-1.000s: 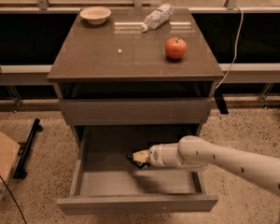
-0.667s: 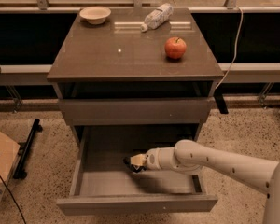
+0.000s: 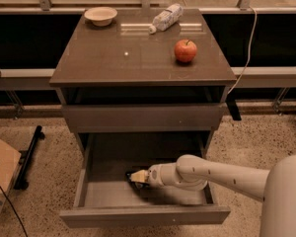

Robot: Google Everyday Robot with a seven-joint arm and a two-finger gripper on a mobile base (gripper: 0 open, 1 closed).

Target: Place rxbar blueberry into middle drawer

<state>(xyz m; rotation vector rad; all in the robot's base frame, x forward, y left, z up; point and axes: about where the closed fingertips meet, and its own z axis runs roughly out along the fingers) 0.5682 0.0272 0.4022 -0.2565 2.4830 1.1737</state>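
The middle drawer (image 3: 144,215) stands pulled out below the cabinet top, with a pale grey floor and tall side walls. My arm reaches in from the right, and my gripper (image 3: 138,177) is low over the drawer floor, left of centre. The rxbar blueberry (image 3: 133,174) shows as a small dark shape right at the gripper's tip, inside the drawer box. Most of the bar is hidden by the gripper.
On the cabinet top (image 3: 118,58) are a red apple (image 3: 186,50), a clear plastic bottle (image 3: 165,18) lying on its side and a small pale bowl (image 3: 100,15). A shut drawer front (image 3: 143,116) sits above the open one. A cardboard box (image 3: 1,174) stands on the floor at left.
My gripper has moved a little to the left and lower inside the drawer, with the dark bar still at its tip.
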